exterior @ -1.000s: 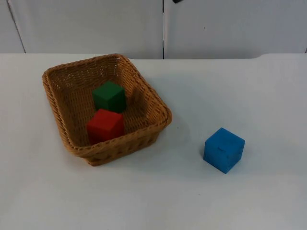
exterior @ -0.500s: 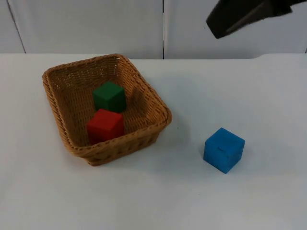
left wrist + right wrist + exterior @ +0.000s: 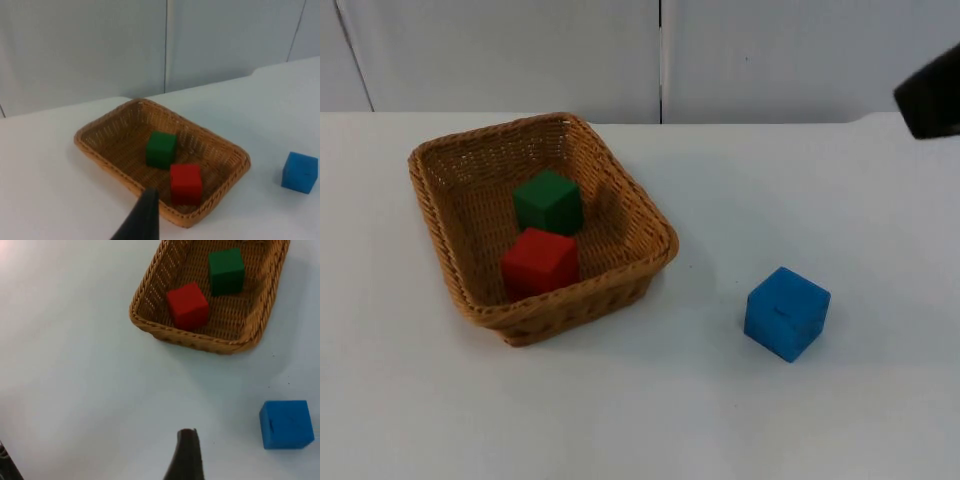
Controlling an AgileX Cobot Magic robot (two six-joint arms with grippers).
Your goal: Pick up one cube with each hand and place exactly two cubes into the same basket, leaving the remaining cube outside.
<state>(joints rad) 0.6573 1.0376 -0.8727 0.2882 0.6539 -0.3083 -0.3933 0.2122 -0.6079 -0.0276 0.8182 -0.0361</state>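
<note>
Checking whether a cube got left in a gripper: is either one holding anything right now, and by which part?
Nothing is held. The green cube and red cube lie in the wicker basket; the blue cube sits on the table, untouched.

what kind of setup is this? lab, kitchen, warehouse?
Most likely a lab test bench. A bare white table top ends at a plain grey partition wall. The props are staged: a wicker basket holding a green cube and a red cube, with a blue cube beside it.
</note>
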